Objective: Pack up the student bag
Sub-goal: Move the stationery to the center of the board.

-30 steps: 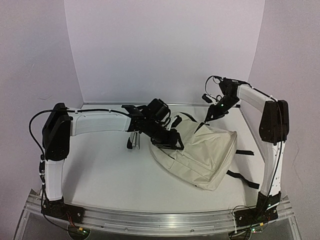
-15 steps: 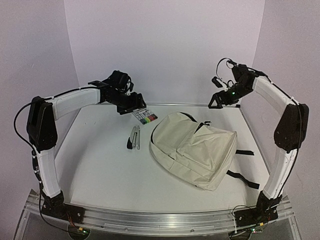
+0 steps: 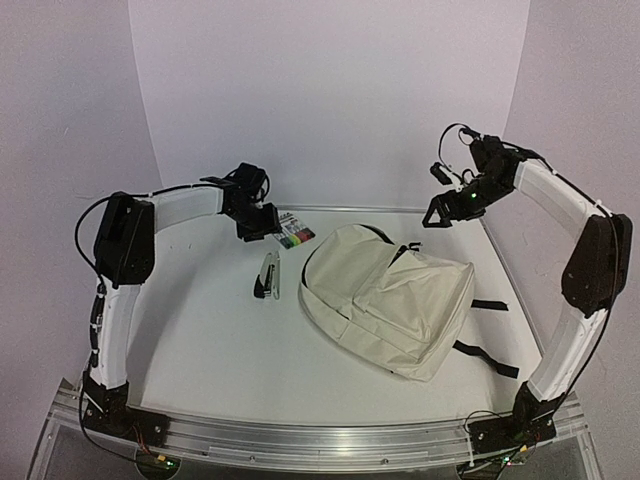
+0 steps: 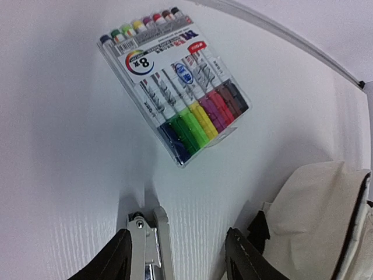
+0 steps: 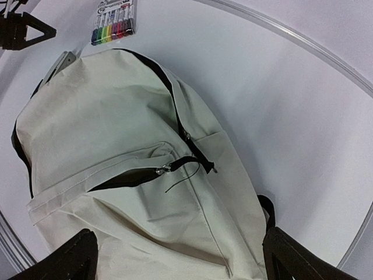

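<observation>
Where it slumps on the smooth white table (image 3: pixel 200 330), the student bag (image 3: pixel 390 300) is soft cream fabric, black-zippered (front pocket seemingly part-open); the left gripper (image 4: pixel 179 233), partly apart, hangs empty near a clear marker pack (image 4: pixel 175 105); the right gripper (image 5: pixel 179 233) gapes wide, empty.

Cream student bag (image 3: pixel 390 305), multicoloured marker pack (image 4: pixel 175 99), white table (image 3: pixel 200 340)

The white table (image 3: pixel 200 340) bears the student bag (image 3: pixel 390 300), marker pack (image 3: pixel 295 237) and stapler (image 3: pixel 267 275).
</observation>
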Controlling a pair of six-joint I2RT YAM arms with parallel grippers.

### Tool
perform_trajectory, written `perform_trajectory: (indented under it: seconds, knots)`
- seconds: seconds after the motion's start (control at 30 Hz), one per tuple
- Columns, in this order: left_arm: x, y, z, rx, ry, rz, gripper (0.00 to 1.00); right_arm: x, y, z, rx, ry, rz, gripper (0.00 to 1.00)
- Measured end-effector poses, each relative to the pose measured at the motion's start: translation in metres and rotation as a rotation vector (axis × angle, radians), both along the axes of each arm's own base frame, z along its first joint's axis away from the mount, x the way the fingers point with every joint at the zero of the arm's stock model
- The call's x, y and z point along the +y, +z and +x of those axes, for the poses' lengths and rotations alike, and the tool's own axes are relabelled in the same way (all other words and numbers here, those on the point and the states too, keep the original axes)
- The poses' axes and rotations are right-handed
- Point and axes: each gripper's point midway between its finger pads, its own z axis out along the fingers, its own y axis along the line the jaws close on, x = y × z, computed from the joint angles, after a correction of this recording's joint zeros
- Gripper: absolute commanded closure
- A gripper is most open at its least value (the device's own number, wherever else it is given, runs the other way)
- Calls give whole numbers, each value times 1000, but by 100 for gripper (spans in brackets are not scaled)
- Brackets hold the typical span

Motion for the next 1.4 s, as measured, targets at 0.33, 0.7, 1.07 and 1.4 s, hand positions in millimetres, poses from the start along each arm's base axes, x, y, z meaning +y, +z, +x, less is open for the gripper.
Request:
perform_trajectory:
  seconds: [0.33,0.7,1.07,1.4]
  knots:
    - [-21,-29,29,-6,-25,-24,46,-5,-8,-7,23,-19,-20,2]
    - [-28,-61,55,-13,-7,-10,53,-9,-9,-10,23,-31,-35,2]
    - [-10,-68,66,-40,27,119,66,-13,-11,-12,23,-41,-55,2]
    - [26,-72,25,30,30,255,69,-14,-11,-12,21,-43,-62,2]
